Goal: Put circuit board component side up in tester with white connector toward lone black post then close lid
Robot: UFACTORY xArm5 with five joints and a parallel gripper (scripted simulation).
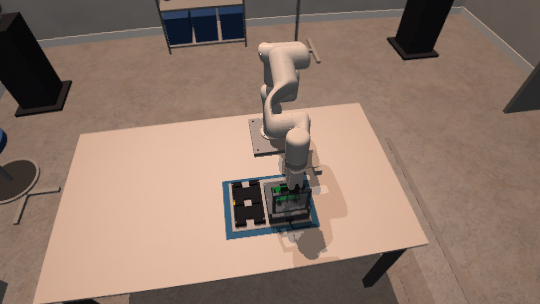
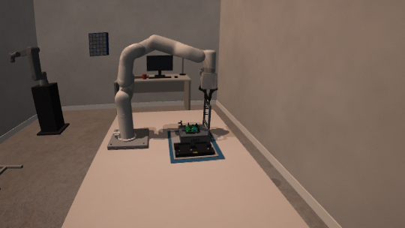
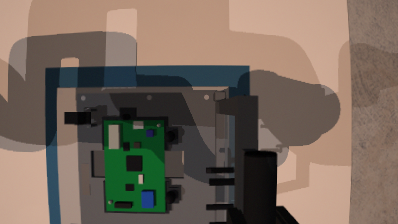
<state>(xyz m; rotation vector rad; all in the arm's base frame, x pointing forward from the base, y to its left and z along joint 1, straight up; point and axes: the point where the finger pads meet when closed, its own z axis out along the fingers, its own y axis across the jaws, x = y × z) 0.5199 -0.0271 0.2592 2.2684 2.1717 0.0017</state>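
Lying flat in the tester (image 3: 195,165), green circuit board (image 3: 134,165), components up.

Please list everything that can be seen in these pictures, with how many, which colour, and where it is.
Table: one, beige, centre of the room.
Mat: one, blue, on the table under tray and tester.
Tray: one, black, on the mat beside the tester, no board in it.
Tester: one, grey, on the mat.
Circuit board: one, green, lying flat in the tester.
Lid: one, dark frame, standing upright at the tester's edge.
Shelf with bins: one, blue bins, by the far wall.
Desk with monitor: one, background.
Arm: one, white, based on the table.
Claw: one, dark, shut on the lid's top edge.
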